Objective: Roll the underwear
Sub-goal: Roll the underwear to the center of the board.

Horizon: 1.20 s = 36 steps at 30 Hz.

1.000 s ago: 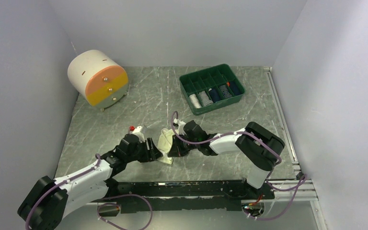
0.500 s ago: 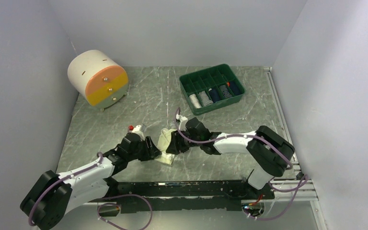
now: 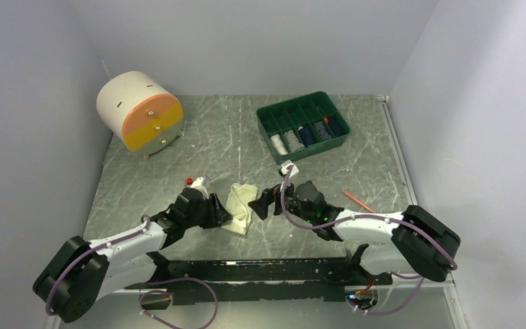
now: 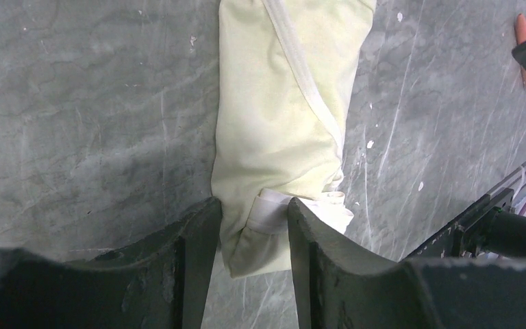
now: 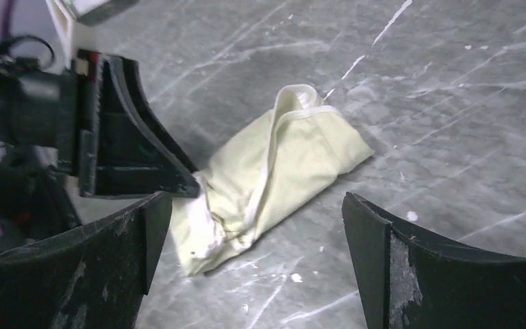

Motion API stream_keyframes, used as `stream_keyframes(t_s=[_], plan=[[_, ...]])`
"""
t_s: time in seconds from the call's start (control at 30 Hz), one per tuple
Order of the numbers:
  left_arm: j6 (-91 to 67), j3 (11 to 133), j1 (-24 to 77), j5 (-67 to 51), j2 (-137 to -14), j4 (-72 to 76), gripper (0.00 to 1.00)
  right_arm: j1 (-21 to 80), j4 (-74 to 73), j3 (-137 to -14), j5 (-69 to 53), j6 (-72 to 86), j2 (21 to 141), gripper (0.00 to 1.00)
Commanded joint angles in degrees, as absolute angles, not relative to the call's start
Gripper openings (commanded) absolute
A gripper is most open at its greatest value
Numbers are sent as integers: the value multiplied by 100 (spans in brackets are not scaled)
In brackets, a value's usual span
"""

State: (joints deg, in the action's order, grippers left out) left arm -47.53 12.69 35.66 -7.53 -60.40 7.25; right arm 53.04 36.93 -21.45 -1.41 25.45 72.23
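The underwear (image 3: 241, 207), the cream piece, lies on the worktop (image 3: 178, 161) between the two arms, folded into a narrow strip. In the top view its long axis runs roughly away from the bases, leaning a little to the right at the far end.

The left fingers (image 4: 198, 236) pinch the strip's near end. In the left wrist view the cloth, with a fold of white waistband, fills the gap between them and bunches there. From the left gripper (image 3: 224, 214) the rest of the strip stretches straight ahead, flat and free.

The right gripper (image 3: 264, 203) stands just beside the strip on its right, apart from it, with its fingers (image 5: 144, 226) spread wide and holding nothing. In its wrist view the underwear (image 5: 281, 178) lies ahead of the gap and crosses it on a slant, so these fingers face its long side, not an end.

That is what the next move seems to turn on. A roll has to travel along the long axis, and only the left arm sits on an end of it. It looks best placed to turn the near end over and carry it towards the far end. The right arm could come in from the side to pin the far end, or steady the roll as it forms. The thin cloth may well unfold if it is let go too soon.
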Motion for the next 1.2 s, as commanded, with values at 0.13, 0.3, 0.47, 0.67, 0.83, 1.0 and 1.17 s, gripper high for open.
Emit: stream_keyframes(t_s=[0.13, 0.3, 0.47, 0.67, 0.83, 1.0, 1.17], plan=[[-4583, 1183, 3562, -499, -6384, -707, 49, 6499, 4372, -2360, 195, -1727, 7641, 90], [-4563, 1207, 3568, -550, -6496, -674, 49, 7290, 4195, -2401, 409, -3203, 7971, 65], [-4549, 1224, 3568, -562, -6618, -672, 49, 7777, 4236, -2546, 581, -3424, 8562, 62], [-4509, 1312, 3568, -519, -6759, -721, 48, 7978, 4684, -2658, 973, -3305, 9260, 58], [-4456, 1351, 3564, -478, -6722, -826, 48, 7981, 4695, -2759, 1406, -3443, 9645, 55], [-4420, 1360, 3566, -494, -6683, -826, 48, 7983, 4643, -2681, 1596, -3492, 9807, 49], [-4412, 1386, 3573, -411, -6700, -920, 48, 7991, 4604, -2690, 1898, -3424, 10026, 35]])
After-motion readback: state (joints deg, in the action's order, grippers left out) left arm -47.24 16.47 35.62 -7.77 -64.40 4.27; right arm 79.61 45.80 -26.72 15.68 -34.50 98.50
